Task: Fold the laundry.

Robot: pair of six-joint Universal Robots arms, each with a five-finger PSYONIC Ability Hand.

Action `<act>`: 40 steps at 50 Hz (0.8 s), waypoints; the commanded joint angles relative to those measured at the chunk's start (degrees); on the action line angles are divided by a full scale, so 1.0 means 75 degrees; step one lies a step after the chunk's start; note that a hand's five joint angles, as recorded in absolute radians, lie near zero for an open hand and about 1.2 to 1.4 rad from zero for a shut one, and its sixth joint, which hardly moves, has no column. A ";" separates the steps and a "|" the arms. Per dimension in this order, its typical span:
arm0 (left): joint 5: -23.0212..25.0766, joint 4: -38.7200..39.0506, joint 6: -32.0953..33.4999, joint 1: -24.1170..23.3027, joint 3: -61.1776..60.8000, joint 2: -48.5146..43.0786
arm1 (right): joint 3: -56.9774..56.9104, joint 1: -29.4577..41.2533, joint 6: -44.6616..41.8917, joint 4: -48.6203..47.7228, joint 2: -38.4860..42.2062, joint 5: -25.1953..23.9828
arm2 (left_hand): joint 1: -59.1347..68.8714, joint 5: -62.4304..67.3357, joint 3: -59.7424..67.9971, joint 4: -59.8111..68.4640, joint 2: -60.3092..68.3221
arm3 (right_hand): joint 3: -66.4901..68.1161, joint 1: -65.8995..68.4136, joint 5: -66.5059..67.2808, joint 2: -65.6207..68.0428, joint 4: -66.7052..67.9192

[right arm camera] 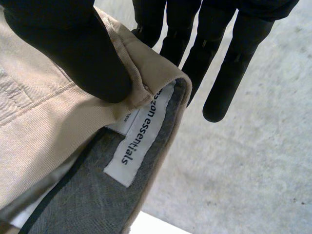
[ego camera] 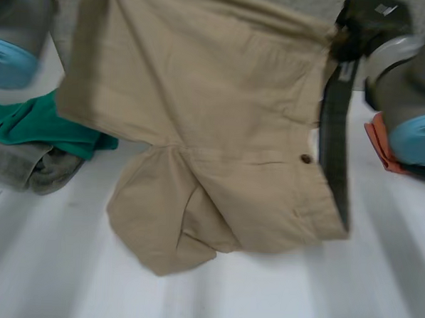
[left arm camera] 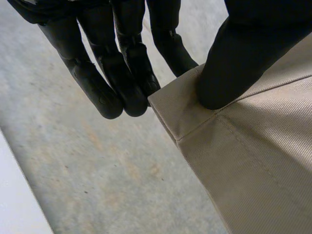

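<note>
Beige shorts (ego camera: 221,131) hang spread over the white table (ego camera: 262,304), lower end resting on it. The left hand (left arm camera: 229,63) pinches a stitched corner. The right hand (right arm camera: 73,44) pinches the waistband beside the label (right arm camera: 139,141). Step: spreading. The next move likely calls for lowering the shorts flat onto the bare table between the green cloth (ego camera: 36,125) and the orange cloth (ego camera: 381,143).

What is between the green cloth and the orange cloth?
The beige shorts hang between the green cloth and the orange cloth, in the head view.
</note>
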 commanded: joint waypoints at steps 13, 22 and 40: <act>-0.1221 0.0557 0.0206 -0.0400 0.0407 -0.1728 | -0.0001 0.0324 -0.2818 -0.1538 0.1538 0.0519 | -0.7542 -0.7564 -0.7750 -0.7822 -0.7812 | -0.7749 -0.7342 -0.7734 -0.7678 -0.7821; -0.1244 -0.0144 -0.0157 -0.1172 -0.4733 0.1539 | 0.2411 -0.0425 -0.3143 0.1590 -0.0453 -0.2737 | -0.7542 -0.7564 -0.7750 -0.7822 -0.7812 | -0.7688 -0.7281 -0.7673 -0.7617 -0.7760; -0.0399 -0.0861 -0.1623 -0.2756 -0.8925 0.2307 | 0.5461 -0.1481 -0.5291 -0.0043 -0.0527 -0.5097 | -0.4617 -0.4639 -0.4825 -0.4897 -0.4887 | -0.4743 -0.4336 -0.4728 -0.4672 -0.4815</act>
